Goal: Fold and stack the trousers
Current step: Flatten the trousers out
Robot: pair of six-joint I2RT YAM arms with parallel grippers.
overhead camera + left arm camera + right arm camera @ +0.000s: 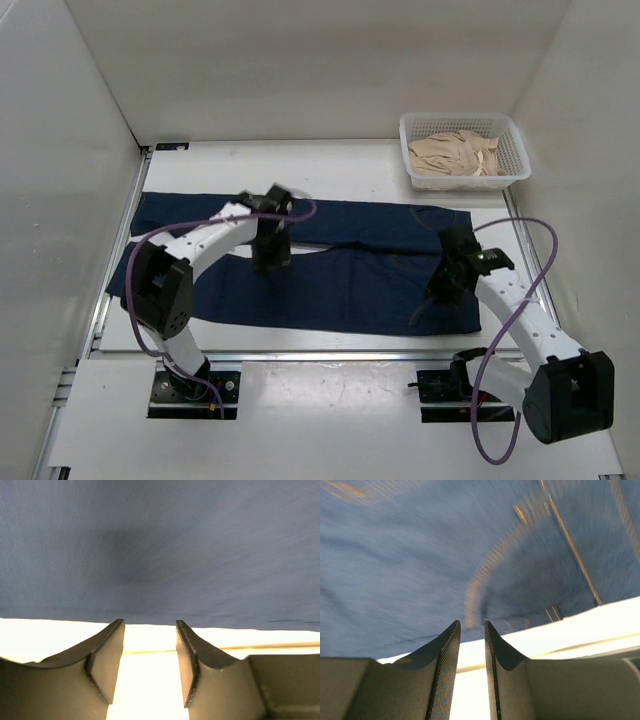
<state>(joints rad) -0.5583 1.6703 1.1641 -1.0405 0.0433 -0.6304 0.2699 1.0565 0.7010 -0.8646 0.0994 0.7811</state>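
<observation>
The dark navy trousers (350, 275) lie spread flat across the table, legs to the left and waist to the right. My left gripper (270, 260) hovers over the middle of the legs near the gap between them. In the left wrist view it (150, 623) is open and empty, at the denim's (160, 545) near edge. My right gripper (441, 285) is over the waist end. In the right wrist view it (472, 623) is narrowly open and empty, just short of the denim (410, 570) with its curved tan pocket stitching (476, 587).
A white mesh basket (511, 141) holding beige cloth (455, 155) stands at the back right corner. White walls close in the table on the left, back and right. A metal rail (330, 354) runs along the table's near edge.
</observation>
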